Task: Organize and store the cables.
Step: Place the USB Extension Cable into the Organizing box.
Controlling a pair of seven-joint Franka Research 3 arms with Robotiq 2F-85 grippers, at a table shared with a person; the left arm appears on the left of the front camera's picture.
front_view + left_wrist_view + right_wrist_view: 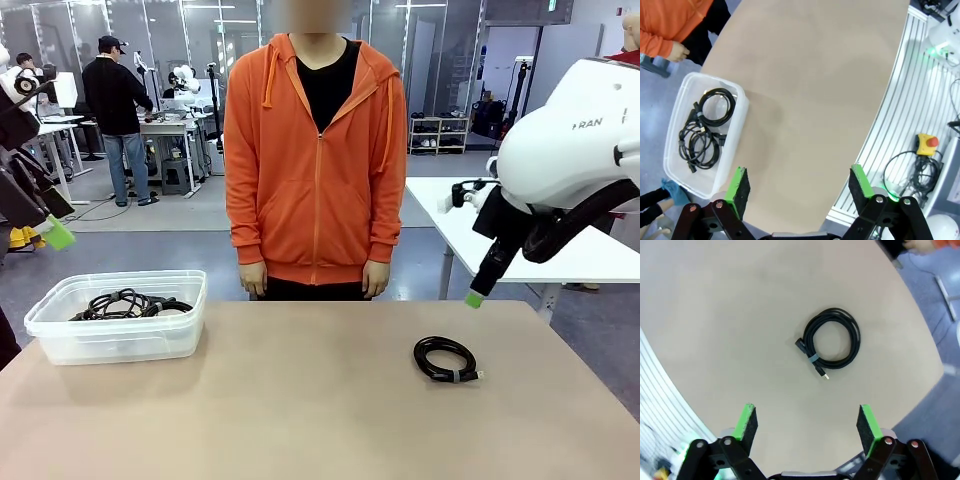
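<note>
Meanwhile, both arms' fingers [742,187] [867,425] are standing wide and empty; one coiled cable [832,344] (banded) is lying on the table [300,400], others sitting in the bin [60,340].

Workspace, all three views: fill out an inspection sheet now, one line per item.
Surface: tan table, bare apart from the items below.
Job's things: one coiled black cable lies loose on the table's right half, tied with a band, plug end showing; clear plastic bin at the left holds several coiled cables.
Clutter: nothing seen.
Grippers: left gripper open, raised above the table near the bin, holding nothing; right gripper open, hanging above the loose cable, holding nothing.
Cables: arm hoses run along the right arm.
Surroundings: person in an orange hoodie stands at the far side, hands down; other tables and a person behind.
</note>
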